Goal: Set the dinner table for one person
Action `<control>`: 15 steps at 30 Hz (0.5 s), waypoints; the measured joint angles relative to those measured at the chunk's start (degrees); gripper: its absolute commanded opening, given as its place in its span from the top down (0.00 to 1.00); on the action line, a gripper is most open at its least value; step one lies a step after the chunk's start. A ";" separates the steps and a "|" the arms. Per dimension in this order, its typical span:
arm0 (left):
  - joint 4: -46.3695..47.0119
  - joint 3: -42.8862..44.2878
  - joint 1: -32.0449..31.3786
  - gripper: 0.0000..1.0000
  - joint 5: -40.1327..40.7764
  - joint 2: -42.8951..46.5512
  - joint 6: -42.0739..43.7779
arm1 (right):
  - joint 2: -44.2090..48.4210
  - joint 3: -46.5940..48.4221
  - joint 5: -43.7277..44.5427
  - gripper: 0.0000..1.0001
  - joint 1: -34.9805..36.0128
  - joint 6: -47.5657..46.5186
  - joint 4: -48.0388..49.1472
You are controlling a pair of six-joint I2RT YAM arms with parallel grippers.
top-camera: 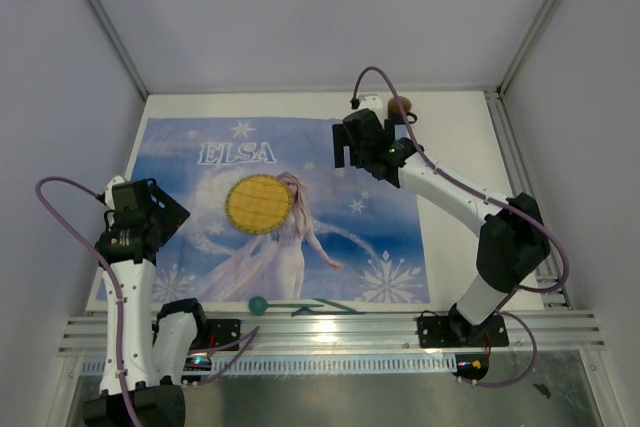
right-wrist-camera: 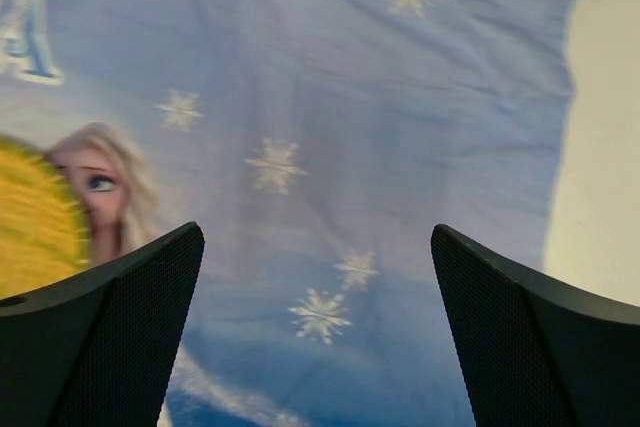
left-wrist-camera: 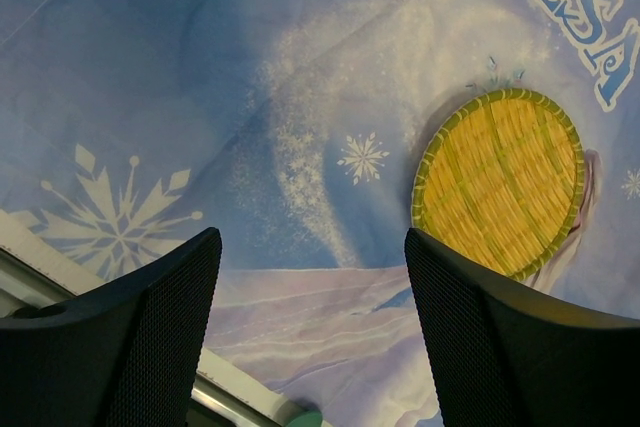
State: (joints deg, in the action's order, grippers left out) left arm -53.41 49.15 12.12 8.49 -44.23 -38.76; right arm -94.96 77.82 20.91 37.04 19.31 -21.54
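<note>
Top external view: the flat white dinner table (top-camera: 460, 137) is lying under a blue printed cloth (top-camera: 180, 177). The left gripper (left-wrist-camera: 312, 237) and right gripper (right-wrist-camera: 316, 232) are gaping, empty. Whatever is coming next should probably be going just beside the round yellow woven plate (top-camera: 259, 203).

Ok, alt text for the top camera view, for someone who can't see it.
A round yellow woven mat with a green rim lies in the middle of a blue printed ELSA cloth spread over the white rectangular tabletop. The left gripper hovers at the cloth's left edge and the right gripper above its far right part, both open and empty.
</note>
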 measured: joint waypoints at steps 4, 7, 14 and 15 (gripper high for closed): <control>-0.04 0.00 0.00 0.22 0.13 0.00 0.26 | 0.09 -0.04 9.97 0.01 0.00 -0.79 -6.56; -0.04 0.00 0.00 0.22 0.57 0.07 0.24 | 0.59 -0.98 12.90 0.01 -0.02 -0.85 -7.98; -0.04 0.00 0.00 0.22 0.94 1.07 0.22 | 1.01 -0.24 14.84 0.02 -1.18 -0.31 -10.97; -0.02 0.00 0.00 0.22 0.94 1.22 0.22 | 0.31 1.22 14.93 0.02 -1.77 -0.24 -11.76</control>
State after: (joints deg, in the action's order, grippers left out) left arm -53.43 49.15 12.12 9.43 -43.00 -38.54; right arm -94.65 79.05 35.83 35.27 19.07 -33.30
